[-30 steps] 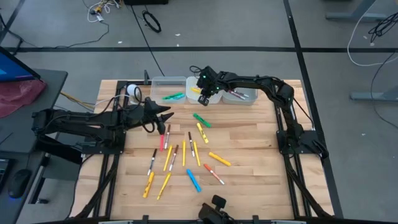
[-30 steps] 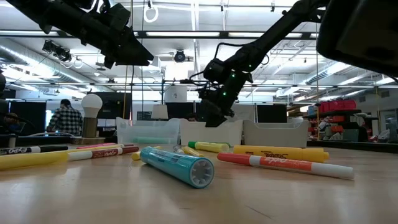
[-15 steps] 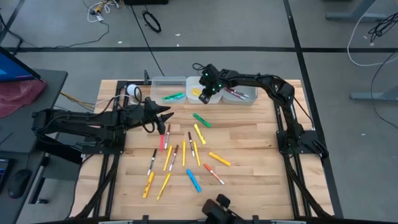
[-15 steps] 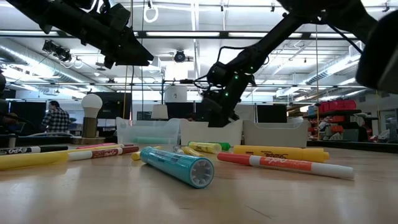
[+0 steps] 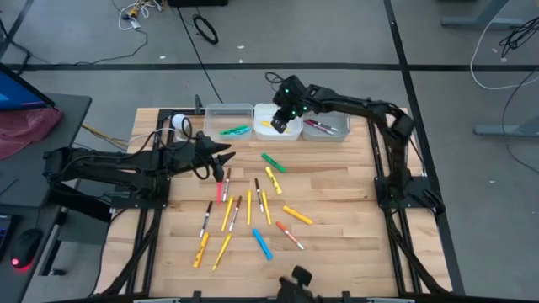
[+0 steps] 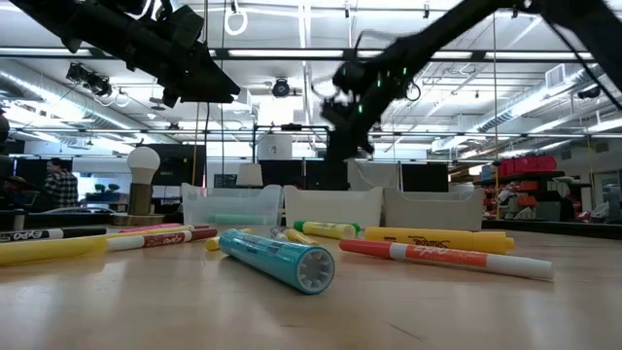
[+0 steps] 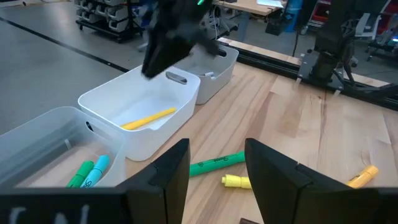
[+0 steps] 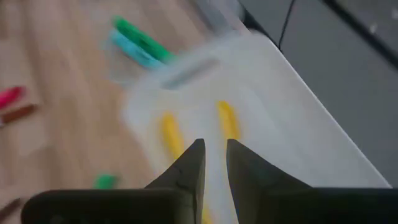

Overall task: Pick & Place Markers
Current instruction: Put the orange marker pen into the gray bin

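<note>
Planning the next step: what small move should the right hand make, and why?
Probably draw the right hand back from above the middle bin toward the green marker, the nearest loose one: a yellow marker already lies in that bin. The left hand waits open, mid-table.

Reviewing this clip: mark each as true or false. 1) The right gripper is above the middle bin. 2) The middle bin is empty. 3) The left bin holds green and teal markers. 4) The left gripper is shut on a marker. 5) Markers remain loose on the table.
1) True: the right gripper hangs over the middle bin.
2) False: a yellow marker lies in it.
3) True: green and teal markers lie in the left bin.
4) False: the left gripper is open and holds nothing.
5) True: many loose markers lie on the table.
</note>
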